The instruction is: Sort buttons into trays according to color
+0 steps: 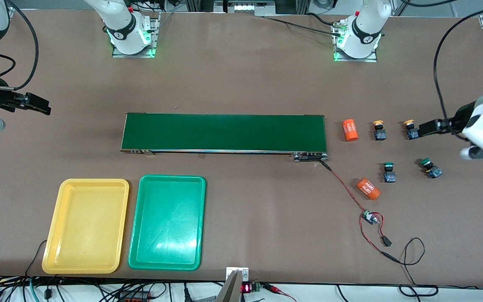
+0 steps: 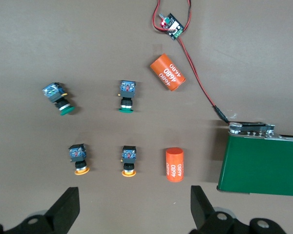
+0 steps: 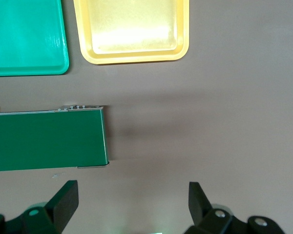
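Two yellow-capped buttons [image 1: 379,130] [image 1: 411,129] and two green-capped buttons [image 1: 389,172] [image 1: 431,167] lie on the table at the left arm's end; all show in the left wrist view, yellow [image 2: 129,160] [image 2: 79,158] and green [image 2: 127,95] [image 2: 58,97]. The yellow tray [image 1: 86,226] and the green tray [image 1: 168,222] lie side by side, empty, near the front camera. My left gripper [image 1: 427,126] is open and empty [image 2: 135,209], up over the table beside the yellow-capped buttons. My right gripper [image 1: 40,107] is open and empty [image 3: 132,204], over bare table at the right arm's end.
A long dark-green conveyor belt [image 1: 224,132] lies across the middle. Two orange cylinders marked "4680" [image 1: 350,130] [image 1: 368,188] lie between the belt and the buttons. A red-and-black wire with a small board [image 1: 369,217] runs from the belt's end toward the front edge.
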Controlling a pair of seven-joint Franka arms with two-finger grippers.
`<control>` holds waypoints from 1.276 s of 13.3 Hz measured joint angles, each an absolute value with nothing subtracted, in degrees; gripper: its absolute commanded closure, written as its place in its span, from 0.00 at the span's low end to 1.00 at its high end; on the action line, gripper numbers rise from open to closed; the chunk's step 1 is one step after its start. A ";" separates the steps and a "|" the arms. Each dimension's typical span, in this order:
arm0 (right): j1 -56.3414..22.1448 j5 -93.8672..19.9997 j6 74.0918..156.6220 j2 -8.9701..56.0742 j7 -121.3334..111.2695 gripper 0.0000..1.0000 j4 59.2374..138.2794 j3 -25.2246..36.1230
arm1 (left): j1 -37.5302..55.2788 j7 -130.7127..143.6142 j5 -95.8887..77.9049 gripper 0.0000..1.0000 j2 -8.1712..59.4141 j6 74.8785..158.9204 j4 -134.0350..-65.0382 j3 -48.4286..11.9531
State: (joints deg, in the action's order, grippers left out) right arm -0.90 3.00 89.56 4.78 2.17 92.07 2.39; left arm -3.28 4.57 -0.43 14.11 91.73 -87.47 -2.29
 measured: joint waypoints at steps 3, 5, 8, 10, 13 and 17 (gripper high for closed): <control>-0.91 2.25 89.56 4.79 2.17 0.00 92.07 2.39 | -2.82 5.85 -0.76 0.00 16.70 94.22 -89.32 -2.58; -0.92 1.92 89.56 4.81 2.17 0.00 92.07 2.39 | -2.53 6.01 -1.05 0.00 18.74 97.77 -92.14 -2.73; -0.93 1.84 89.55 4.93 2.17 0.00 92.07 2.38 | -1.11 8.28 -1.15 0.00 21.15 101.63 -95.61 -2.97; -0.93 1.74 89.58 4.96 2.24 0.00 92.07 2.37 | -0.02 11.89 -1.16 0.00 22.31 103.60 -96.15 -3.04; -0.96 -0.42 90.05 4.99 2.62 0.00 92.07 2.34 | 2.03 13.69 -1.16 0.00 23.94 104.27 -96.23 -3.10; -0.99 -1.01 90.89 5.05 2.69 0.00 92.07 2.34 | 3.02 14.37 -1.16 0.00 26.24 105.91 -96.61 -3.02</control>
